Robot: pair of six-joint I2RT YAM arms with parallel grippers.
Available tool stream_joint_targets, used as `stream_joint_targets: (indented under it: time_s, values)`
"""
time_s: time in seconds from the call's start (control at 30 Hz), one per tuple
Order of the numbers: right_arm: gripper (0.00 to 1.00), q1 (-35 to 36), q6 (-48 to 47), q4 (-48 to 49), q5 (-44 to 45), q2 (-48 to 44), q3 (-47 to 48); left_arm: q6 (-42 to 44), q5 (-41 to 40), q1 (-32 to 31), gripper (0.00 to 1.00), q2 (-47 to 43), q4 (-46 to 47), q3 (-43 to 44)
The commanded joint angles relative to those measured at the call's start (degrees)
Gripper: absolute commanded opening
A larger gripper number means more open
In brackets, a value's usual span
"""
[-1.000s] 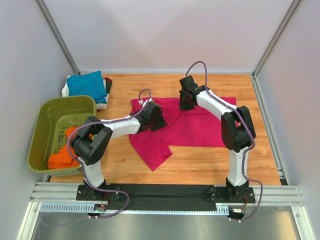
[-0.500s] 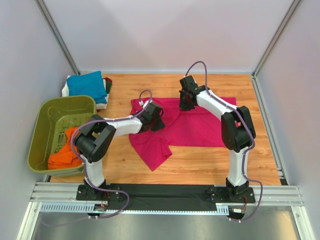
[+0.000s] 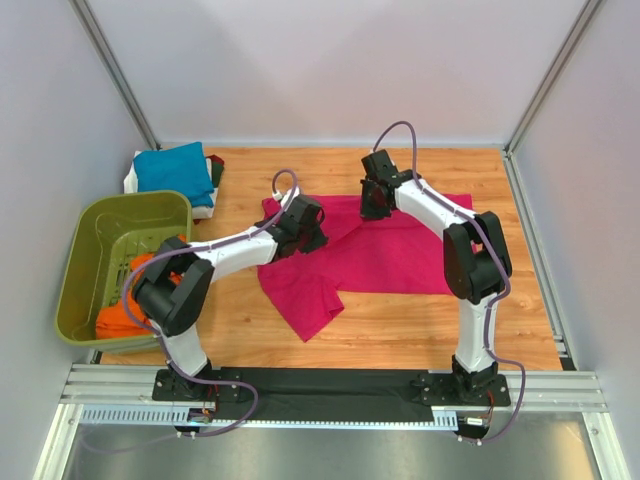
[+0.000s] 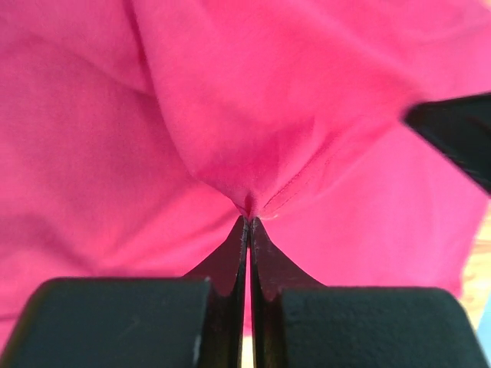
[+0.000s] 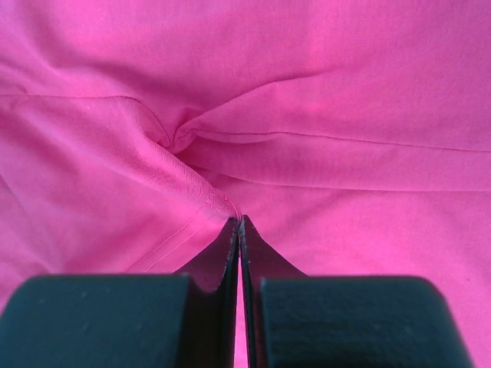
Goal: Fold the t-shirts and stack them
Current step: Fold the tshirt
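Observation:
A magenta-pink t-shirt lies spread across the middle of the table. My left gripper is raised a little above its left part, shut on a pinch of the cloth. My right gripper is at the shirt's far edge, shut on a hemmed fold. Both wrist views are filled with magenta cloth. A teal-blue t-shirt lies folded on a white one at the back left. Orange t-shirts lie in the basket.
An olive-green plastic basket stands at the left edge of the table. Something dark lies beside the teal stack. Grey walls close in the table at the back and sides. A metal rail runs along the near edge.
My left gripper has closed on the magenta cloth and shifted slightly toward the far side. The right arm has stayed in place.

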Motion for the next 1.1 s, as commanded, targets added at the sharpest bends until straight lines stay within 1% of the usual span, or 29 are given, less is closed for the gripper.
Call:
stream_joint_targets:
  time_s: [0.0, 0.3, 0.5, 0.77, 0.93, 1.07]
  values:
    - [0.00, -0.3, -0.9, 1.7, -0.3, 0.9, 3.0, 0.3, -2.9, -0.3, 0.00, -7.1, -2.2, 2.6]
    - [0.00, -0.3, -1.2, 0.9, 0.0, 1.2, 4.4, 0.3, -5.7, -0.4, 0.00, -14.7, -6.5, 0.8]
    - [0.00, -0.3, -0.5, 0.7, -0.3, 0.8, 3.8, 1.4, -7.6, -1.1, 0.00, -18.0, -9.4, -0.2]
    - [0.00, -0.2, 0.4, 0.8, -1.1, -0.4, 0.4, 0.6, -6.5, -1.9, 0.00, -18.1, -11.0, -4.2]
    - [0.00, -0.2, 0.6, 0.5, -2.0, -2.2, -2.9, -0.2, -6.6, -2.0, 0.00, -17.6, -10.6, -7.1]
    - [0.00, -0.1, 0.6, 0.0, -2.0, -3.4, -5.8, 0.0, -5.4, -1.9, 0.00, -16.5, -9.7, -7.7]
